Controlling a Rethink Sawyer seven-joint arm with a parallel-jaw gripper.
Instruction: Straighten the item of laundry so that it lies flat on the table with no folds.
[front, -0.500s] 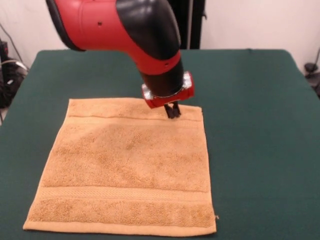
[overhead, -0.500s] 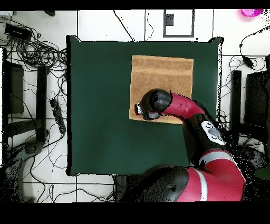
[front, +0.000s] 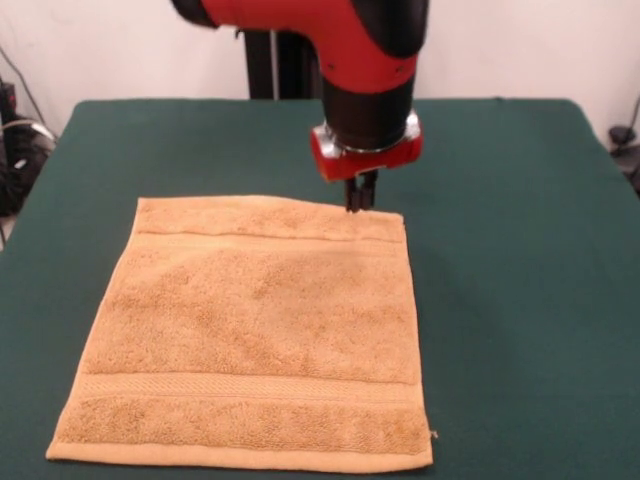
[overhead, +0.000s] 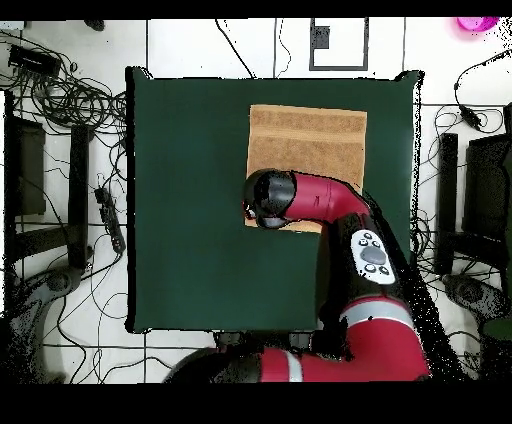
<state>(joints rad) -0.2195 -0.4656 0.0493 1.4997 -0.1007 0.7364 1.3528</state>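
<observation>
The golden-orange towel (front: 255, 325) lies spread flat on the dark green table (front: 520, 300), with a woven band near its near and far hems. It also shows in the overhead view (overhead: 308, 140), partly under the arm. My gripper (front: 360, 197) hangs just above the towel's far hem near its far right corner. Its fingers are close together and hold nothing. In the overhead view the arm's head hides the gripper.
The red and black arm (overhead: 330, 200) reaches from the base over the towel's far part in the overhead view. Cables and stands (overhead: 70, 110) lie on the floor round the table.
The gripper has lifted off the towel's far edge. The arm's upper link swung away. The towel has not moved.
</observation>
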